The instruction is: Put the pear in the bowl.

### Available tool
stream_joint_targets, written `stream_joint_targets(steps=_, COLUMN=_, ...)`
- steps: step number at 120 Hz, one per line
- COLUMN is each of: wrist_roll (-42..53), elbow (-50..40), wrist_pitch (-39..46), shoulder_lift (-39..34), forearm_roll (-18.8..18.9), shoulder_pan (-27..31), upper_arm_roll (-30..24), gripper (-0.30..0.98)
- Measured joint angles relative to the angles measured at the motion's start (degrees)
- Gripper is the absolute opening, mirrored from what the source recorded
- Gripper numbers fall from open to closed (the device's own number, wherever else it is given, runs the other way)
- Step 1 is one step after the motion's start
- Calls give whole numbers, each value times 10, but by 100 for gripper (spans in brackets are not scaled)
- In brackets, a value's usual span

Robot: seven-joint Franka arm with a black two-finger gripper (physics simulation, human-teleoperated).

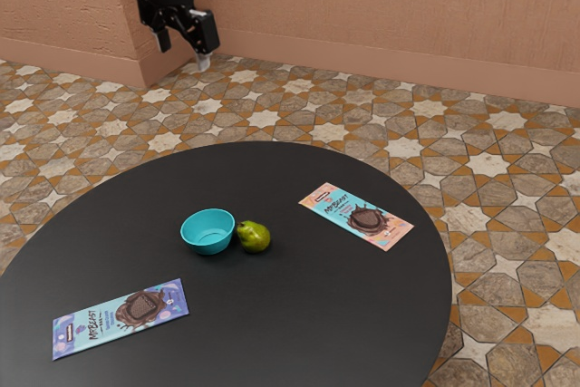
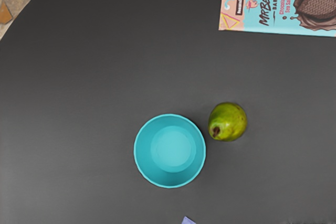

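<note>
"Where's the pear?"

"The green pear [image 2: 228, 121] is on the black worktop [image 1: 299, 333], outside the turquoise bowl [image 2: 170, 150] and just beside it, with a narrow gap between them. Its stem end is turned toward the bowl."

"And the end effector [image 1: 184, 56]?"

"Up high in the exterior view's upper left, well apart from the pear. Its fingers stand wide apart, with nothing held between them."

"Any brands you can read?"

"Two. Toward the exterior view's right lies the Chocolate Sea Salt bar [image 1: 356, 216], pink-orange and light blue; the wrist view gives 'MrBeast Bar' and 'Chocolate Sea Salt' beside a splashing chocolate picture."

"The other?"

"The purple-and-blue bar [image 1: 120, 318], toward the exterior view's left. That one says 'MrBeast Bar' too, but its flavour line is too small for me to read."
</note>
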Motion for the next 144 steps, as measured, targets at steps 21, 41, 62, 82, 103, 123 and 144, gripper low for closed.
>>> stream_joint_targets(steps=21, wrist_roll=-6, elbow=5, wrist_pitch=29, shoulder_lift=73, forearm_roll=-7, shoulder_pan=-3, upper_arm_roll=10, gripper=69)
stream_joint_targets(steps=41, wrist_roll=-68, elbow=7, wrist_pitch=53, shoulder_lift=114, forearm_roll=-20, shoulder_pan=-1, upper_arm_roll=14, gripper=69)
stream_joint_targets(steps=62, wrist_roll=72, elbow=6, wrist_pitch=74, shoulder_lift=120, forearm_roll=-8, shoulder_pan=-1, upper_arm_roll=-3, gripper=69)
stream_joint_targets(steps=82, wrist_roll=254, elbow=8, wrist_pitch=97, shoulder_lift=143, forearm_roll=-58, shoulder_pan=0, upper_arm_roll=11, gripper=69)
stream_joint_targets(steps=103, wrist_roll=424, elbow=18, wrist_pitch=122, shoulder_lift=196, forearm_roll=-40, shoulder_pan=-1, upper_arm_roll=-14, gripper=69)
stream_joint_targets(steps=123, wrist_roll=543, elbow=38, wrist_pitch=175, shoulder_lift=255, forearm_roll=-46, shoulder_pan=-1, upper_arm_roll=-24, gripper=69)
stream_joint_targets(steps=144, wrist_roll=634, elbow=44, wrist_pitch=215, shoulder_lift=293, forearm_roll=-73, shoulder_pan=0, upper_arm_roll=-21, gripper=69)
